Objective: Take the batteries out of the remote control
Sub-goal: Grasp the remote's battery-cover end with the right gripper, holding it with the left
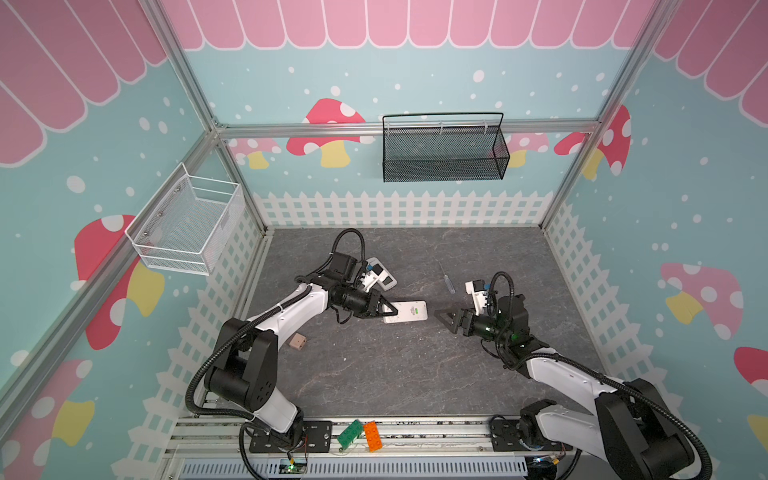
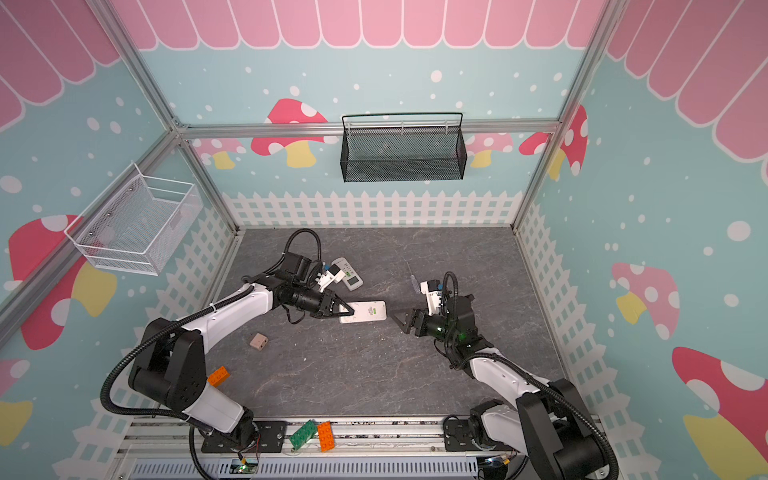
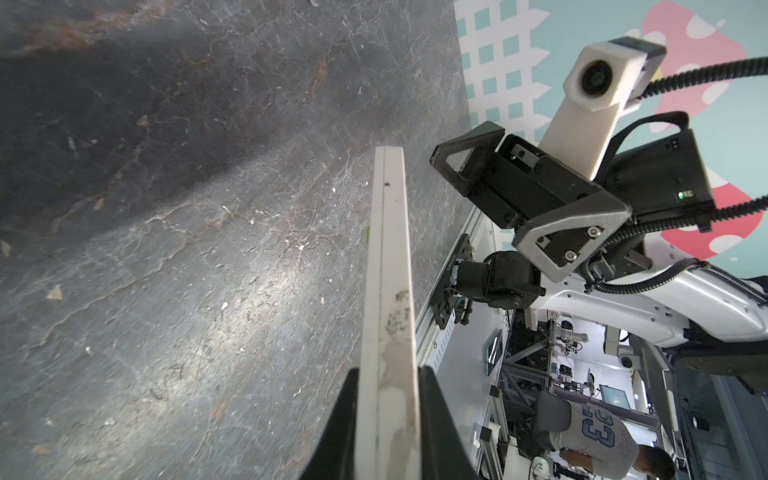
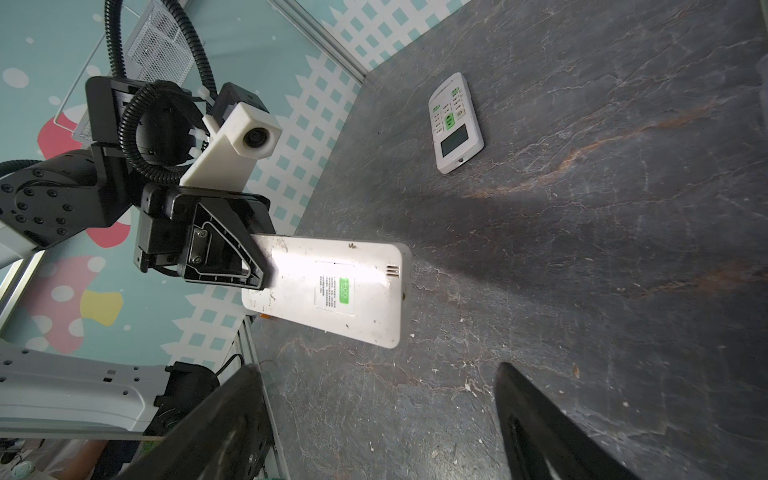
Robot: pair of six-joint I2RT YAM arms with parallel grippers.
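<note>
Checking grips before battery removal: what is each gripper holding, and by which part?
The left gripper clamps the white remote by one short end, its labelled back facing up. The right gripper is open and holds nothing.

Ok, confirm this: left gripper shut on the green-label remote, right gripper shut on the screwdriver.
Wrong: the right gripper is open and empty, per the right wrist view; the screwdriver lies on the table. The left gripper does grip the green-label remote.
</note>
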